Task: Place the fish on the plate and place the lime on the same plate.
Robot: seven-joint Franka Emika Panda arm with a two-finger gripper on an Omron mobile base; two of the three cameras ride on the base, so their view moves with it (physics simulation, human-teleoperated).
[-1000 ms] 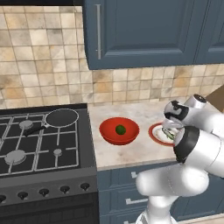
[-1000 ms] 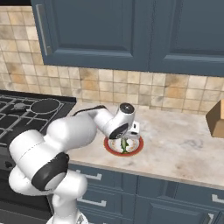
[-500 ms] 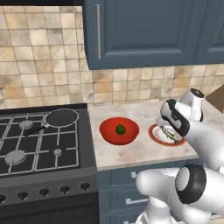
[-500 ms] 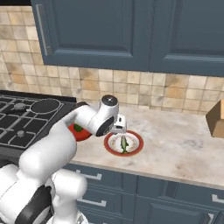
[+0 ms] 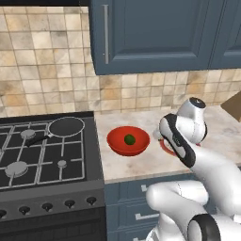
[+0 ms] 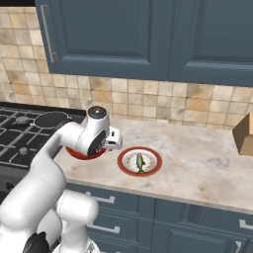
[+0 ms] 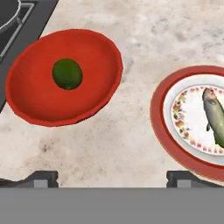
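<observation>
The fish (image 7: 214, 117) lies dark greenish-grey on the white centre of the red-rimmed plate (image 7: 159, 127), apart from my fingers. In the right base view the fish (image 6: 140, 162) rests lengthwise on the plate (image 6: 123, 160). The lime (image 7: 67, 74) is a dark green ball inside a deeper red bowl (image 7: 26, 109) to the plate's left, and the lime (image 5: 129, 139) also shows in the left base view. My gripper (image 7: 112, 179) hangs open above the bare counter between bowl and plate, holding nothing. From the right side the gripper (image 6: 114, 143) stands over the bowl's right edge.
A black stove (image 5: 42, 155) with a round dark pan (image 5: 66, 126) adjoins the counter on the left. A cardboard box (image 6: 244, 133) stands at the far right. Blue cabinets hang above the tiled wall. My arm covers most of the plate (image 5: 165, 145) in the left base view.
The gripper has opened and let the fish go onto the plate. The hand has risen and swung left, from above the plate toward the red bowl.
</observation>
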